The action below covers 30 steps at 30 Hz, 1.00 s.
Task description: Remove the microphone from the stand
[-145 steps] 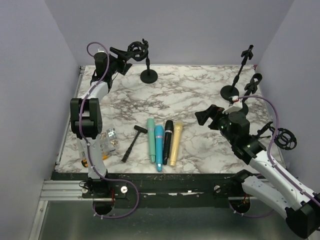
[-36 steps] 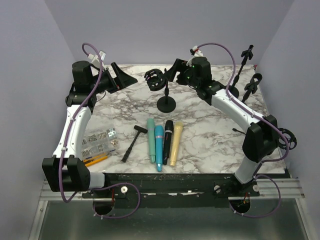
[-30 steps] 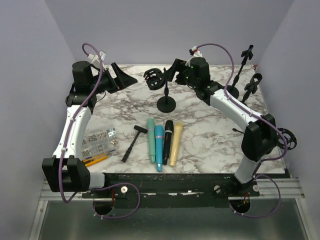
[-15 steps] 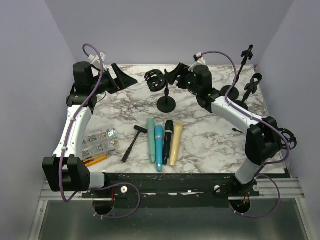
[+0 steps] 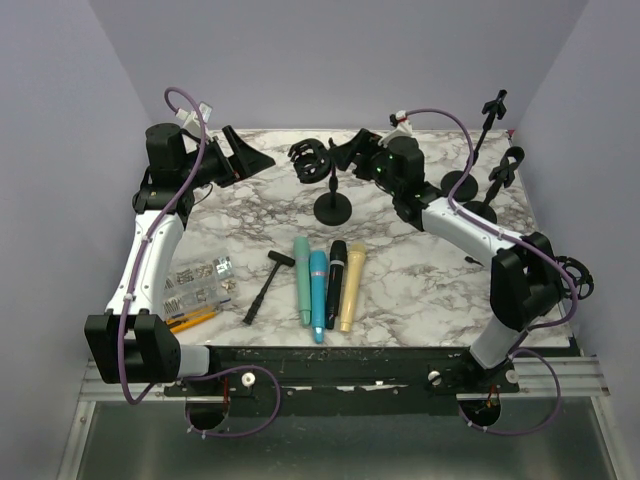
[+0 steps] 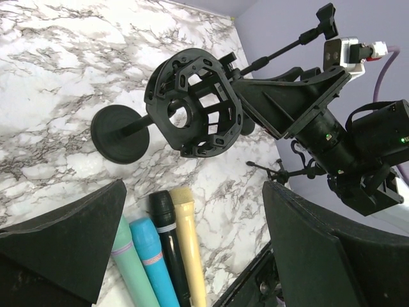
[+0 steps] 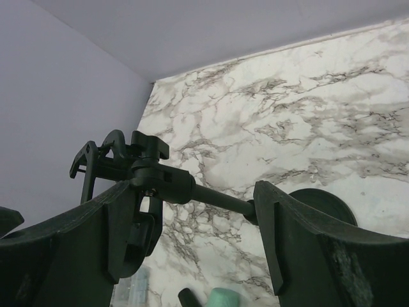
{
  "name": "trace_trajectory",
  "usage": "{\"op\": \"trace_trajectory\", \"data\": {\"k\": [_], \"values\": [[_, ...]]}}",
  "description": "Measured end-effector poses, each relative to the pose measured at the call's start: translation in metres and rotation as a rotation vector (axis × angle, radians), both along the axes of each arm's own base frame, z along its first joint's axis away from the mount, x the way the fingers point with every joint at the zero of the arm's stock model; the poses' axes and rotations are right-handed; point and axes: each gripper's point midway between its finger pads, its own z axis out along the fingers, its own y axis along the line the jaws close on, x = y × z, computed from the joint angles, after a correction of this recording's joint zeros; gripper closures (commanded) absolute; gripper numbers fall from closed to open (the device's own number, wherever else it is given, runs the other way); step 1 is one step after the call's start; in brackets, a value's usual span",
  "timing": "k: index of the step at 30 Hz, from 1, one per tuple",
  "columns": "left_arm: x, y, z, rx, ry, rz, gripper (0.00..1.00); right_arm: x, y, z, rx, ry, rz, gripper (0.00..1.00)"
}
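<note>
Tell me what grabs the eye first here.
The black stand with its empty cage mount stands mid-table toward the back, the open right hand close beside the mount. In front of it, four microphones lie side by side: teal, blue, black, gold.

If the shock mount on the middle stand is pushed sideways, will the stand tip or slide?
Likely tips: the shock mount sits high on a thin stem, off-centre over a small round base. The marble table looks smooth, so it may slide first.

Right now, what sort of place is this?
Probably a robot test cell: a marble-look table between plain lilac walls, left arm and right arm mounted at its edge, microphones in a row.
</note>
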Motion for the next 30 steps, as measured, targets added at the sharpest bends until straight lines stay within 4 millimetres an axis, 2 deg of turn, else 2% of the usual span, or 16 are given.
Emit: {"op": "trace_trajectory", "data": {"k": [7,14,23,30], "values": [[-0.001,-0.001,-0.002,-0.008,0.005,-0.002,0.09,0.002,0.001,-0.009,0.014,-0.002,-0.004,0.21],[-0.001,-0.001,-0.002,-0.009,0.006,-0.002,0.09,-0.004,-0.004,-0.081,-0.065,0.143,-0.015,0.21],[-0.001,-0.001,-0.002,-0.009,0.004,-0.003,0.09,0.003,-0.001,-0.079,-0.092,0.142,-0.012,0.18],[-0.002,-0.005,-0.001,-0.011,-0.005,-0.017,0.08,0.001,-0.005,-0.071,-0.175,0.176,0.002,0.11]]}}
